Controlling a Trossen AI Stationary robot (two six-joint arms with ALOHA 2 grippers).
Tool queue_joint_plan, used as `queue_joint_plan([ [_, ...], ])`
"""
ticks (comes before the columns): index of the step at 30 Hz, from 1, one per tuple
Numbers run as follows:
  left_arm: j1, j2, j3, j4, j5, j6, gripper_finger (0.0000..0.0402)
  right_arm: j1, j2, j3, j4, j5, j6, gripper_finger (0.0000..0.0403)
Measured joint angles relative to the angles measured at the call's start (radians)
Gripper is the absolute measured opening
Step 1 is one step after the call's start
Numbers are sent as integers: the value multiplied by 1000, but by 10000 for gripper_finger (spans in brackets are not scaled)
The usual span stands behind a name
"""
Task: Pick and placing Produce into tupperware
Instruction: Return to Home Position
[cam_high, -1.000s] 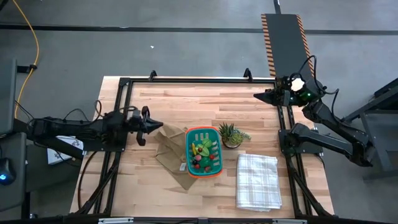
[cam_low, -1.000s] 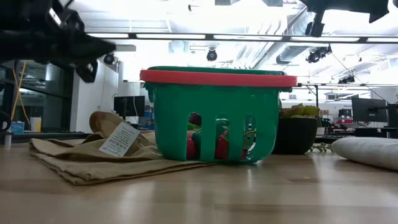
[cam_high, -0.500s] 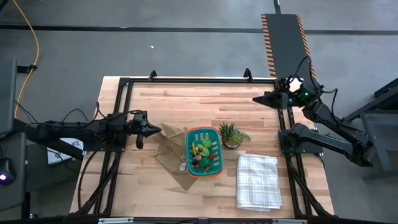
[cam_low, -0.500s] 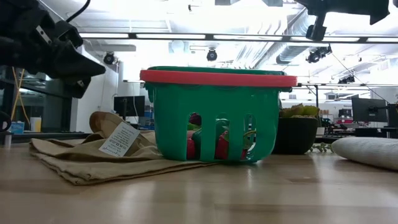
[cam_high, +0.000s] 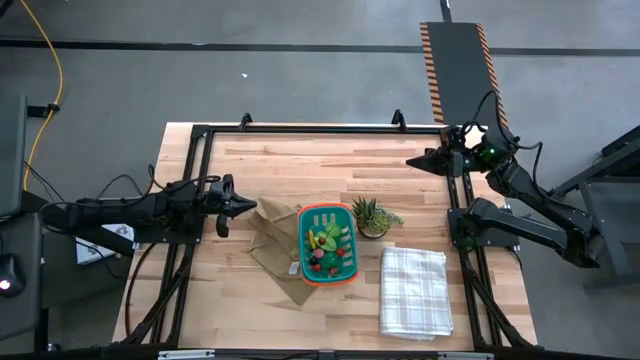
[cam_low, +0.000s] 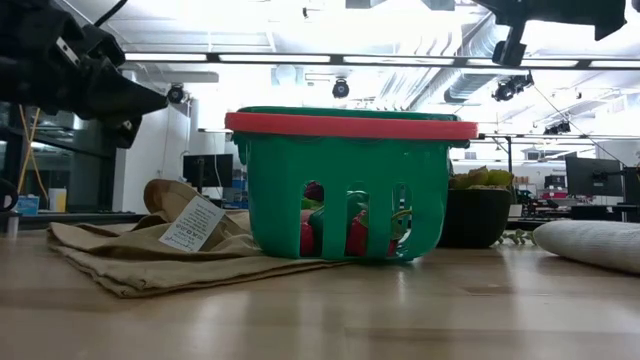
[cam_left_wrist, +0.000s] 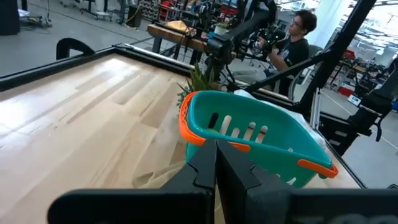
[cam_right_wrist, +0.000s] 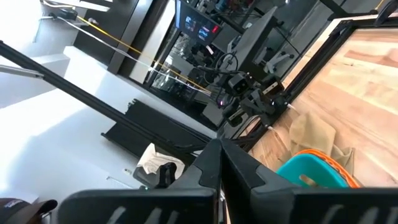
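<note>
The teal tupperware (cam_high: 327, 243) with an orange rim stands near the table's middle, its base partly on a brown cloth bag (cam_high: 273, 245). Produce (cam_high: 325, 246) lies inside it: green, yellow and red pieces, also showing through the slots as produce (cam_low: 340, 235) in the low view. My left gripper (cam_high: 251, 207) is shut and holds nothing, level above the table's left part, pointing at the tupperware (cam_left_wrist: 255, 134). My right gripper (cam_high: 410, 160) is shut and bare, high over the far right corner.
A spiky green potted plant (cam_high: 370, 217) stands right of the tupperware. A folded white checked cloth (cam_high: 413, 291) lies at the near right. A black frame (cam_high: 320, 128) runs along the table's far and side edges. A person sits in the room beyond (cam_left_wrist: 298, 37).
My left gripper has come down a little and tipped from slanting down toward level. It has stayed shut. The tupperware and its produce have not moved.
</note>
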Motion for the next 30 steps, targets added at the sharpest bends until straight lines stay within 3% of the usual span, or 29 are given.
queue_joint_plan([
  [8,0,-20,104,-264,-38,-10,0,0,-2,0,-1,-8,-11,0],
  [12,0,-55,108,-184,-23,-3,0,0,-2,0,-1,-11,-26,0],
  [18,0,-128,106,-175,-87,15,0,0,-2,0,-1,-12,-27,0],
  [30,0,-124,-1,31,-94,22,0,0,-2,0,-1,-13,-27,0],
])
